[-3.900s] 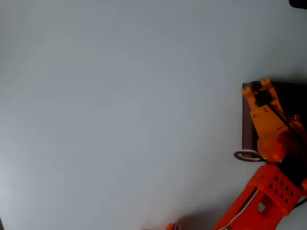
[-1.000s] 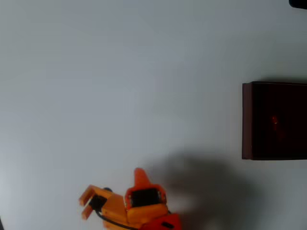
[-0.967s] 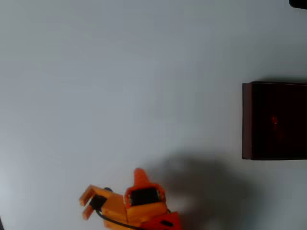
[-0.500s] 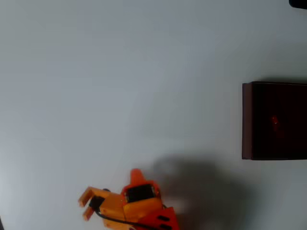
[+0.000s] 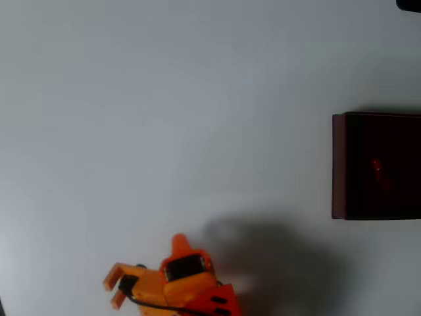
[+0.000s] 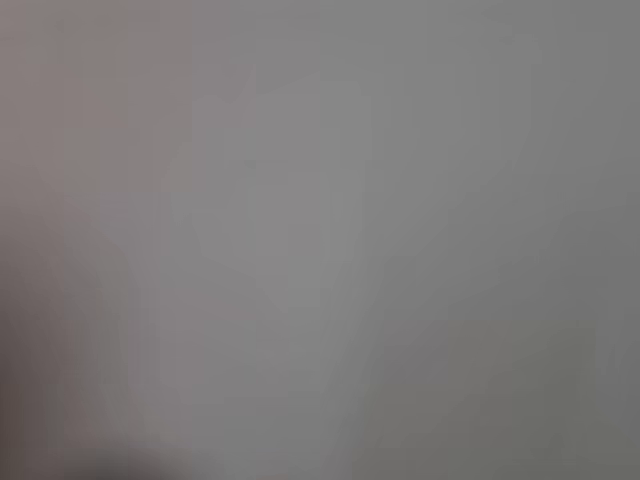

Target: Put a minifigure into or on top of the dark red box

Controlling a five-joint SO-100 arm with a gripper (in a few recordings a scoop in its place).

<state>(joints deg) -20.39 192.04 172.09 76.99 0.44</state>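
Pale grey bench (image 5: 164, 99) spreads bare across the overhead view, with the large dark maroon rectangular box (image 5: 339, 164) at the right edge. A tiny bright red speck inside its near-black interior is probably the minifigure (image 5: 377, 166), though it is too small to be sure; if so, the placing looks done. The orange two-finger pincer (image 5: 112, 288) sits low at the left, well apart from the box, fingers spread and holding nothing.
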